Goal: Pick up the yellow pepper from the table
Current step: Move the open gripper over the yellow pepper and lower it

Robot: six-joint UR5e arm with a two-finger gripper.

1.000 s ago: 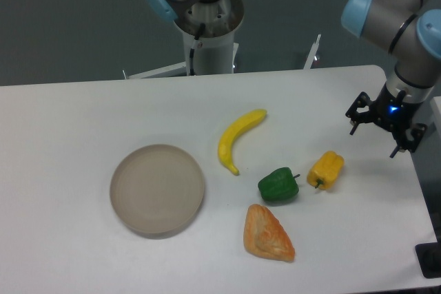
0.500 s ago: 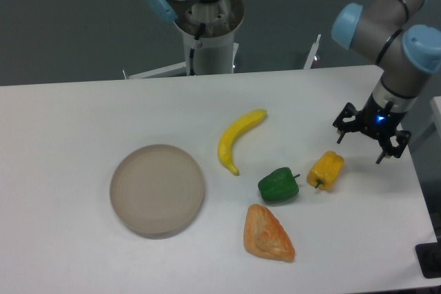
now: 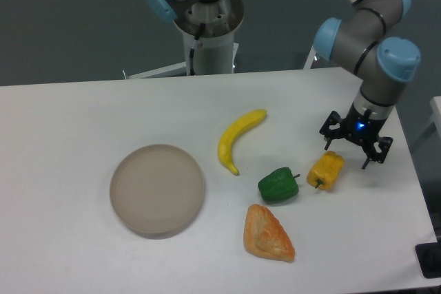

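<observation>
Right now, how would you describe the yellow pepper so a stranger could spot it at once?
Look at the right side of the white table, just below the end effector. The yellow pepper lies there, right of the green pepper. It is small and blocky, unlike the long curved banana or the wedge-shaped pastry.

My arm was built of smooth silver-grey tubes with rounded light-blue caps at the joints. My gripper (image 3: 346, 149) was black, with thin dark fingers (image 3: 328, 143), and a small blue light glowed on the wrist just above it.
</observation>
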